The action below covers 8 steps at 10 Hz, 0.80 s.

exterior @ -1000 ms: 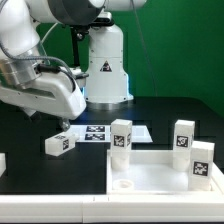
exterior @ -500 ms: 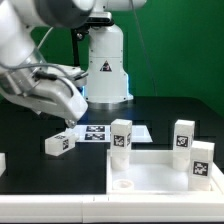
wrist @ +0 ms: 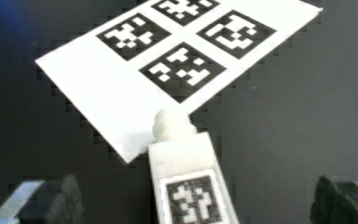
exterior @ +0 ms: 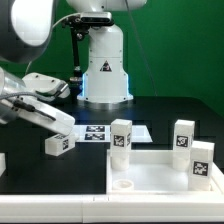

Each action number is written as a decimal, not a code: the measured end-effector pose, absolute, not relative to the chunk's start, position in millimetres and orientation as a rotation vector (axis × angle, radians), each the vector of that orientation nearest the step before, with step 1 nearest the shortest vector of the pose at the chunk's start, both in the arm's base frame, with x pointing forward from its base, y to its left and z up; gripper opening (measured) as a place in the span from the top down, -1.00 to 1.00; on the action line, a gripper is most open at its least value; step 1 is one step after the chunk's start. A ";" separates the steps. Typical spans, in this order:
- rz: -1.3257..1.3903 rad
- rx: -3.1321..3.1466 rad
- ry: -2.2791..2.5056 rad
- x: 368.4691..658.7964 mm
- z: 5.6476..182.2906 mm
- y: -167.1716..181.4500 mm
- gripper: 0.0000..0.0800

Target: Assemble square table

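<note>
Four white legs are in sight in the exterior view, and one of them is my target. Nearest the camera, at lower right, the square tabletop (exterior: 165, 172) lies rim-up on the black bench (exterior: 40, 185). Three upright legs stand at its far edge and right side; the middle one (exterior: 182, 135) is typical. Farther back at centre left, the loose leg (exterior: 58, 143) lies on its side, touching the near corner of the marker board (exterior: 105, 133). My claw (exterior: 62, 125) hangs just above it, jaws spread and holding nothing. From the wrist view, the leg (wrist: 194, 180) sits between my two dark fingertips (wrist: 34, 198), roughly centred. To grip it well, I judge I should descend straight, keep the leg centred, close on its long flat sides, and lift without dragging the board.
</note>
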State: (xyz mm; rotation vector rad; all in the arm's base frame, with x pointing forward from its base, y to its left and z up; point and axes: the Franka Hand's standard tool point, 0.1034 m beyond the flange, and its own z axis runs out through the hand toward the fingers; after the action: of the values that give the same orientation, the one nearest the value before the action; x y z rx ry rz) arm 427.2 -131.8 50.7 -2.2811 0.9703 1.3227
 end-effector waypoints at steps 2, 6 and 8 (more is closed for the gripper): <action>1.340 -2.273 1.012 421.1 36.4 -126.3 -0.62; 1.290 -2.344 1.030 422.2 7.0 -114.7 -0.62; 1.273 -2.358 1.037 422.7 4.5 -115.5 -0.62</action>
State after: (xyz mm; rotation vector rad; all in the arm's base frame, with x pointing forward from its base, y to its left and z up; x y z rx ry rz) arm 422.7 -115.5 4.5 -2.3576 1.0369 1.2734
